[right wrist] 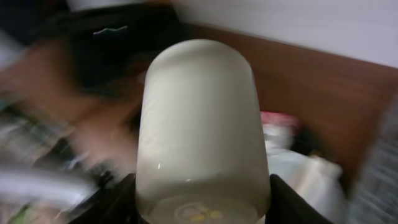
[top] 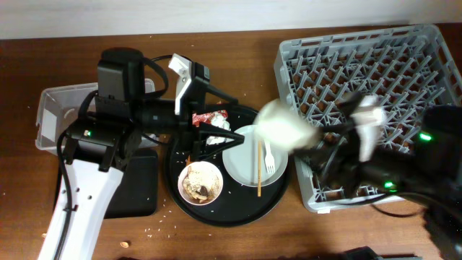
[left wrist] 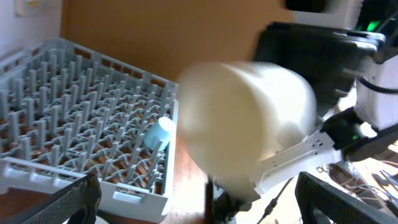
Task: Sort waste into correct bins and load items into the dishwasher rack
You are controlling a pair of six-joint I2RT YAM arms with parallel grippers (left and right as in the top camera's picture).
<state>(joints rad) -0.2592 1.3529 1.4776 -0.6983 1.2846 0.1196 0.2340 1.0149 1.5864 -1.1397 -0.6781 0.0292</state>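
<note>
**Cup clenched at the gap between tray and rack**

White cup (right wrist: 202,112), blurred, sits clenched in the right tool (right wrist: 202,202), above the narrow strip between the large round black tray (top: 238,206) and the left wall of the grey dishwasher rack (top: 285,65). The left tool (top: 220,137) hangs over the round tray's far side, fingers spread wide with nothing between them. Bare table (top: 216,242) lies open along the front edge and the far-left corner. The rack runs to the right edge of the overhead view.

Only the left wrist view shows a pale blue cup (left wrist: 158,134) lying among the rack's pegs near its wall; it cannot be picked out overhead.

On the round tray, a white fork (top: 269,155) and a thin wooden stick (top: 259,170) lie across a white plate (top: 242,162). A white bowl (top: 201,180) holds beige scraps, and a red wrapper (top: 209,117) lies at the back. A clear tub (top: 50,108) and a shallow black tray (top: 137,191) sit to the left, partly under the left arm; their contents cannot be made out.
</note>
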